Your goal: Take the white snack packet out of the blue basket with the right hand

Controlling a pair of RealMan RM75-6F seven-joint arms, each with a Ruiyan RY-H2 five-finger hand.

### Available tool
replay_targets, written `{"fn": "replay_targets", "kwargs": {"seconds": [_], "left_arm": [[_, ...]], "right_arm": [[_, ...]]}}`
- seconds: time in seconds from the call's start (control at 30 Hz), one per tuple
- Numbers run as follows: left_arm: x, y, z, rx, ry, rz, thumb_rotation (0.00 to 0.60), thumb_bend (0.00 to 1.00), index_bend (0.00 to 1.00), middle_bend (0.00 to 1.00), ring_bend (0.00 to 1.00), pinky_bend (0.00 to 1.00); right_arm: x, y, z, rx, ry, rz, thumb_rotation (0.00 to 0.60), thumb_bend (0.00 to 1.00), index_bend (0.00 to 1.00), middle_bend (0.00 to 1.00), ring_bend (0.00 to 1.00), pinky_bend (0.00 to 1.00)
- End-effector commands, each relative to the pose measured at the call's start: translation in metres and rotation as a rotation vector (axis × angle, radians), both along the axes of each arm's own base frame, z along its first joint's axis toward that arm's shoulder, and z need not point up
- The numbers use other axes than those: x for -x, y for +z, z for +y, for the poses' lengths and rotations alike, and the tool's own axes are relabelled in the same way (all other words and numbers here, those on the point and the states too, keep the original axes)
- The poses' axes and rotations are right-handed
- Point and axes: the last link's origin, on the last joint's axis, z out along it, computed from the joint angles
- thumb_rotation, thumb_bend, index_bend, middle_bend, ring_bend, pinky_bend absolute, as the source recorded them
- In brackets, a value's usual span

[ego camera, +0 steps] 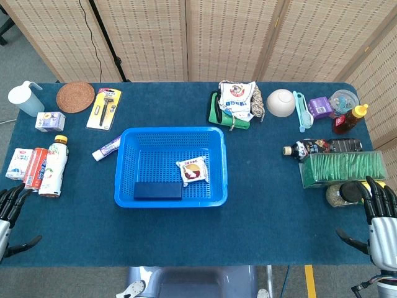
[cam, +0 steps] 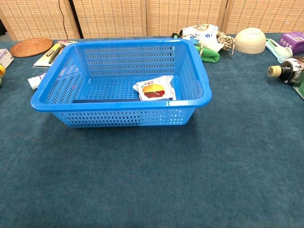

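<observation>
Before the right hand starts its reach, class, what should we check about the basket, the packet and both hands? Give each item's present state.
1. White snack packet lies inside the blue basket: ok.
2. Packet top uncovered, dark blue box lying apart from it: ok.
3. Right hand holds nothing, fingers apart: ok.
4. Right hand near the packet: not ok, it hovers at the table's right edge by the green box.
5. Left hand clear of the basket: ok.
6. Packet loose from the basket floor: cannot tell.
</observation>
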Motion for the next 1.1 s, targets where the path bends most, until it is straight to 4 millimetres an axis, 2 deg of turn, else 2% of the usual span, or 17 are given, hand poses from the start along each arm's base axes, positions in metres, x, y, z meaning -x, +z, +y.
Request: {"fn": "replay_targets", "kwargs": {"seconds": [0.03,0.47,0.73,0.93,1.1], "left_arm": [[0.000,-0.001,0.000,0.001,0.002,0.002,0.600,0.06,0.00,0.00,0.00,0.00],[-0.002,0.001,0.001,-0.007,0.006,-0.003,0.600,0.06,0.00,0.00,0.00,0.00],[-0.006,0.007,-0.004,-0.007,0.008,-0.032,0.600,0.06,0.00,0.00,0.00,0.00],[-0.016,0.011,0.000,-0.009,-0.027,-0.048,0.600,0.06,0.00,0.00,0.00,0.00],[-0.015,0.010,0.005,0.007,-0.038,-0.063,0.600,0.06,0.00,0.00,0.00,0.00]], "right_arm": [[0.000,0.000,0.000,0.000,0.000,-0.001,0.600,0.00,0.00,0.00,0.00,0.00],[0.000,-0.005,0.000,-0.025,-0.008,0.008,0.600,0.00,0.00,0.00,0.00,0.00],[-0.006,-0.011,-0.009,-0.045,0.025,0.056,0.600,0.00,0.00,0.00,0.00,0.00],[-0.031,-0.009,-0.030,-0.081,0.138,0.094,0.600,0.00,0.00,0.00,0.00,0.00],[-0.074,-0.007,-0.057,-0.120,0.274,0.078,0.600,0.00,0.00,0.00,0.00,0.00]]}}
